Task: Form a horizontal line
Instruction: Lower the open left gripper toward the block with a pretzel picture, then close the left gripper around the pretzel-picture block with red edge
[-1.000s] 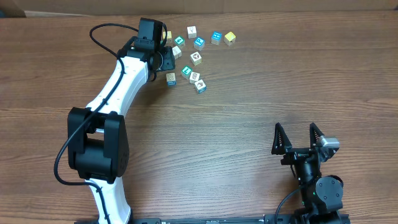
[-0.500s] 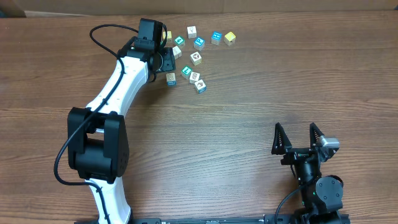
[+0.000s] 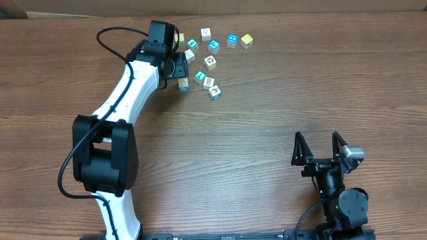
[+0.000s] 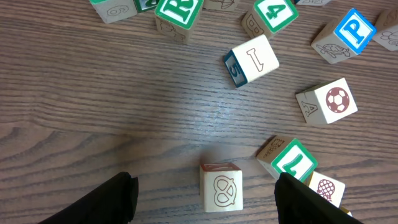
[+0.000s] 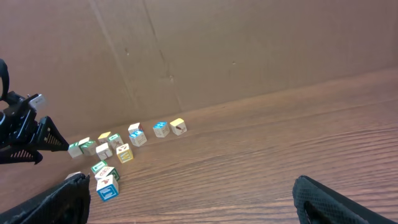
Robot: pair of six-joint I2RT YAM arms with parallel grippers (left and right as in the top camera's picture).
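Small picture and letter cubes lie scattered in a loose cluster at the far side of the table, in no straight row. My left gripper hangs over the cluster's left edge. In the left wrist view it is open. A tan number 8 cube sits between its fingers, and neither finger touches it. A green-and-white L cube lies just right of it, beside a pineapple cube. My right gripper stands open and empty at the near right.
Around the number 8 cube lie a soccer-ball cube, a white cube with a 5 side, a green 4 cube, a blue P cube and a green R cube. A yellow cube ends the cluster at far right.
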